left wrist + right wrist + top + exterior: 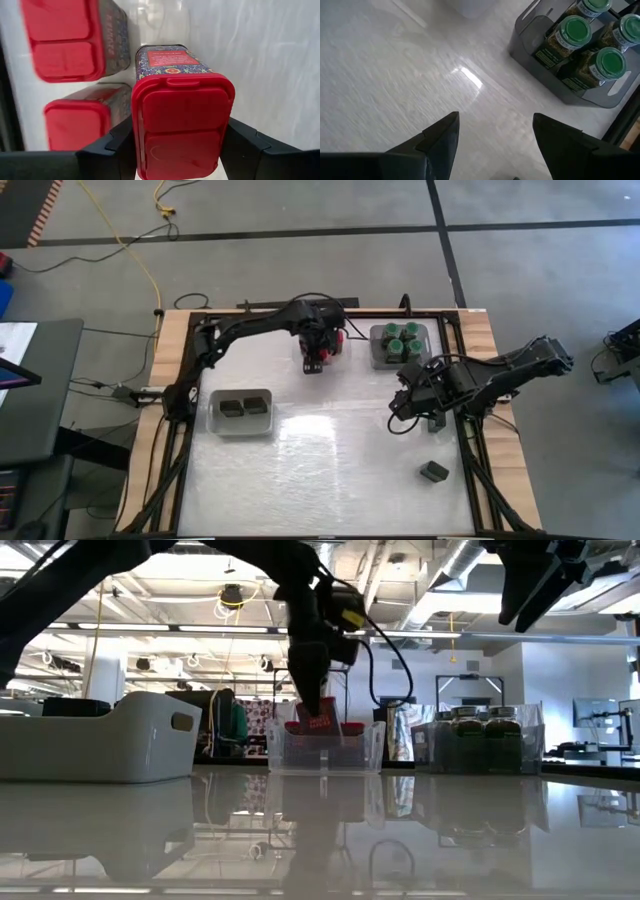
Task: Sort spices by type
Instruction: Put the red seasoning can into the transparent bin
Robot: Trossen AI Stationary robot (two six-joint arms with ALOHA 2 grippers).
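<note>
My left gripper [318, 360] reaches down into a clear tray [372, 755] at the table's far middle and is shut on a red-lidded spice block [182, 125]. Two more red blocks [65, 42] [80, 120] lie in that tray. My right gripper [495, 135] is open and empty above the table right of centre, near a grey tray [380, 360] holding several green-lidded jars [575, 30]. A white tray [215, 420] on the left holds two dark tins [243, 407]. One dark tin [434, 471] lies alone on the table at the near right. My left gripper pinches the red block between its two fingers, on two opposite side walls just below the red lid [145, 150]. The fingers come from above, pointing down. The block stands slightly tilted with its lower end inside the clear tray [320, 722]; whether it touches the floor is hidden.
The white tray [100, 735] stands at the left and the grey jar tray [480, 745] at the far right. Open tabletop lies in the middle and near side. The table's metal frame rails run along both side edges.
</note>
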